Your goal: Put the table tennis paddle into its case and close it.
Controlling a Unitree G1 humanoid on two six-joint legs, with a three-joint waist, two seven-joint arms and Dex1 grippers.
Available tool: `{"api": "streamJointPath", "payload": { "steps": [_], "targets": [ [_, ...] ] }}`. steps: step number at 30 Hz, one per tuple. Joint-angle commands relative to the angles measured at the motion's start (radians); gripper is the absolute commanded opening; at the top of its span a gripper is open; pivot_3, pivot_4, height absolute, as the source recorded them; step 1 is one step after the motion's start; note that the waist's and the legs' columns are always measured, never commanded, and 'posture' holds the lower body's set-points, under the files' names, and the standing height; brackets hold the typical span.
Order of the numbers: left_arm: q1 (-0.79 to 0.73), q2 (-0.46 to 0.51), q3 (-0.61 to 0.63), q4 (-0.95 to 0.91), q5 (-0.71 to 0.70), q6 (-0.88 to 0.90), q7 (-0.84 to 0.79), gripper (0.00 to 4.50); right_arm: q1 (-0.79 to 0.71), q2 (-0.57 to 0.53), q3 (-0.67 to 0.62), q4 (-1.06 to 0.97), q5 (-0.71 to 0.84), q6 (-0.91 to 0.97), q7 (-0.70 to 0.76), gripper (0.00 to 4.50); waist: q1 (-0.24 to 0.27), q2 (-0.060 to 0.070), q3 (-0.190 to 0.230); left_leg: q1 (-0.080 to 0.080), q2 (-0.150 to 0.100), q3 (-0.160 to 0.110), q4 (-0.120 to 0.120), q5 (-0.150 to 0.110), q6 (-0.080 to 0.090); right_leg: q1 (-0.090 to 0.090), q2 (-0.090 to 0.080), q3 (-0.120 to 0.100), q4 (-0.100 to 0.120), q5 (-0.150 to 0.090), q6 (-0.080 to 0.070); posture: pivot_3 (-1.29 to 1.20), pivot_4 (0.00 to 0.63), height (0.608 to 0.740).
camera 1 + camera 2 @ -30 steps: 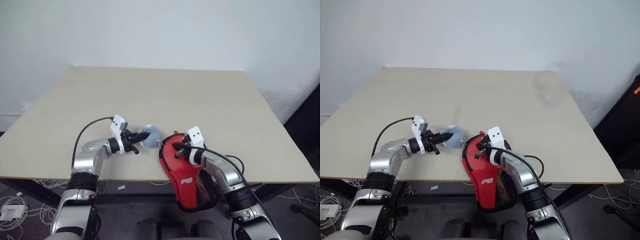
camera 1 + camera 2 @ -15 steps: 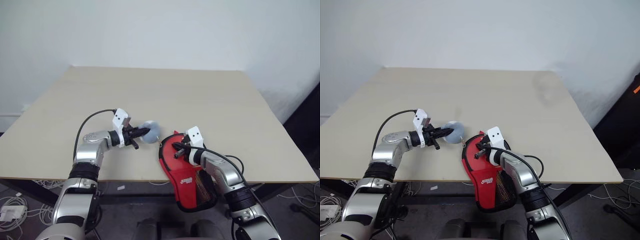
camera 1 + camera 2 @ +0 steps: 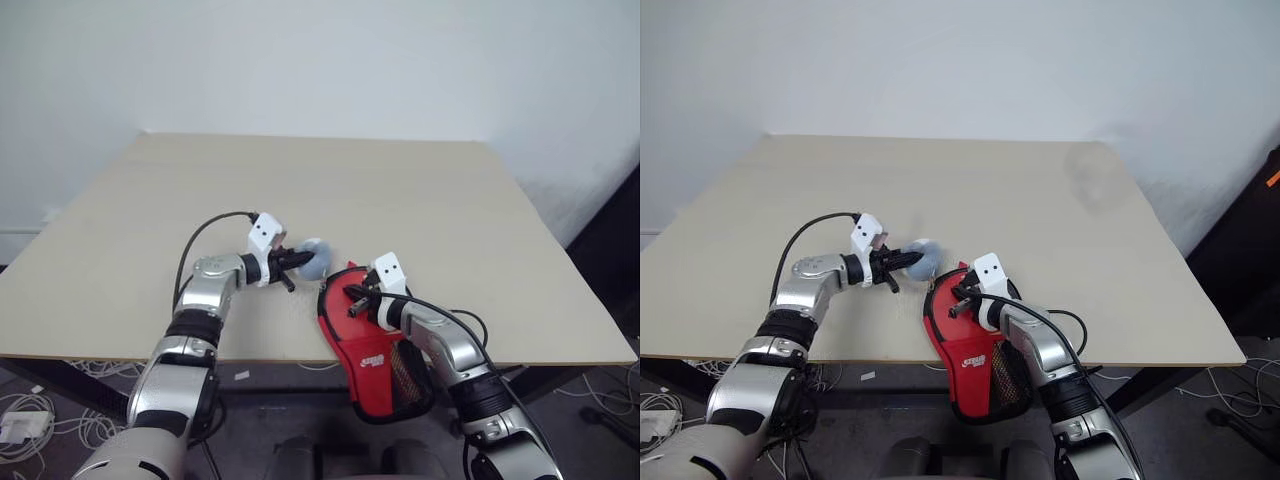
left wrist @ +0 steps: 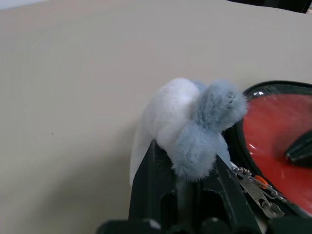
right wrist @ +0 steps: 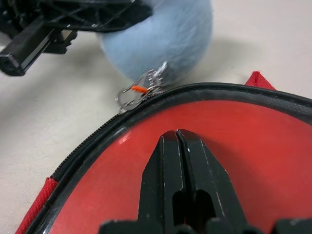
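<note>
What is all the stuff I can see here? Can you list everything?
pompom: one, pale blue and white, fluffy, on the zip pull at the case's far rim, pinched by the left gripper
zip pull: one, silver with an orange bit, at the case's edge
case: one, red with black edging and mesh, at the table's near edge, part hanging over it
table: one, beige, in front of a white wall
left gripper: black, shut on the pompom
right gripper: black, shut, resting on the case's red face
</note>
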Motion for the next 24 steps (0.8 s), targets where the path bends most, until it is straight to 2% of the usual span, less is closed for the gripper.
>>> {"api": "streamJointPath", "payload": {
  "steps": [1, 24],
  "targets": [
    [-0.064, -0.007, 0.002, 0.024, 0.021, -0.053, 0.027, 0.00, 0.001, 0.005, 0.012, 0.019, -0.002, 0.013, 0.009, 0.00, 0.000, 0.000, 0.000, 0.000, 0.000, 0.000, 0.000, 0.000, 0.000, 0.000, 0.000, 0.000, 0.000, 0.000, 0.000, 0.00, 0.000, 0.740],
    [-0.291, -0.153, -0.035, 0.345, 0.189, -0.237, 0.230, 0.00, -0.002, 0.015, 0.023, 0.023, -0.007, 0.010, 0.014, 0.00, 0.000, 0.000, 0.000, 0.000, 0.000, 0.000, 0.001, 0.000, 0.000, 0.000, 0.000, 0.000, 0.001, -0.002, 0.003, 0.00, 0.000, 0.740]
  ]
}}
